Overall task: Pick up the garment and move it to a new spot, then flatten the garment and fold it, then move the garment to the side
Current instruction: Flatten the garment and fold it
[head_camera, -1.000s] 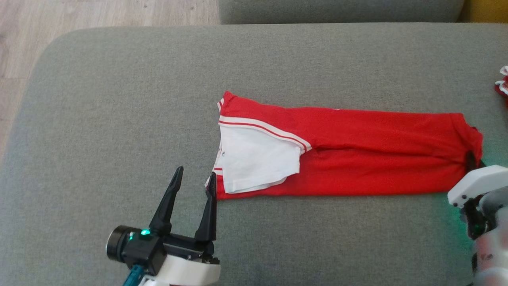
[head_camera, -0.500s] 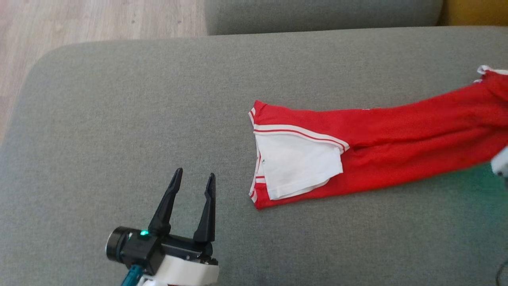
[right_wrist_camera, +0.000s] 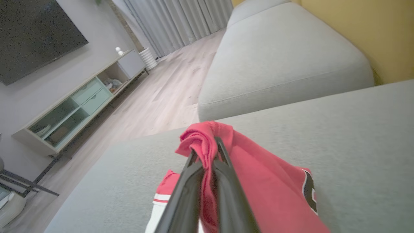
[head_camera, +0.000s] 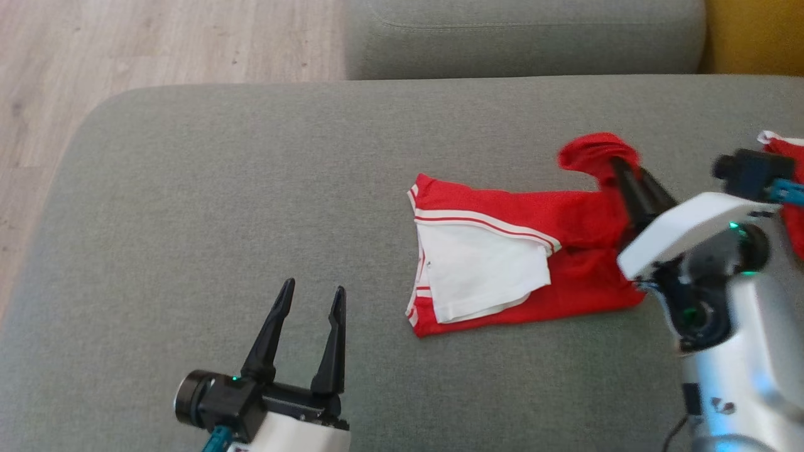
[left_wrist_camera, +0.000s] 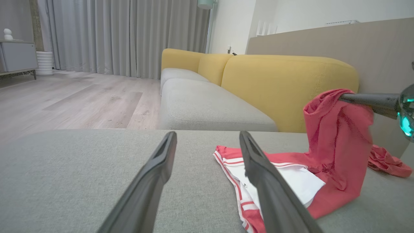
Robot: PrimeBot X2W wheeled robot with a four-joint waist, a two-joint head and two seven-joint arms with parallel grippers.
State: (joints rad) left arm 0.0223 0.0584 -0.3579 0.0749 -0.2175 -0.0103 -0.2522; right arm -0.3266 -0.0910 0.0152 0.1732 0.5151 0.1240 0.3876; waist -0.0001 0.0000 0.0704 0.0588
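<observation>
Garment [head_camera: 584, 282] [left_wrist_camera: 336, 145] [right_wrist_camera: 268, 187], red with white striped trim and a white panel, lies on the grey seat cushion [head_camera: 220, 188], right of its middle in our head view. Its left end is flat on the cushion with the white panel uppermost. Its right end is up off the cushion, bunched into a red lump that hangs from our right gripper [head_camera: 619, 168] [right_wrist_camera: 207, 152]. That gripper's two dark fingers are pressed together on the cloth. In our right wrist view the fabric wraps over the fingertips and drapes down to the cushion.

Our left gripper [head_camera: 313, 287] [left_wrist_camera: 207, 136] sits over the cushion to the left of the striped edge, near it but not touching. Its fingers are spread apart with nothing between them.

Another red cloth [head_camera: 788, 150] [left_wrist_camera: 385, 161] lies at the right, beyond our right arm. Farther off we see a second grey cushion [head_camera: 521, 25], a yellow backrest [left_wrist_camera: 284, 84] and pale wood floor [head_camera: 125, 50].
</observation>
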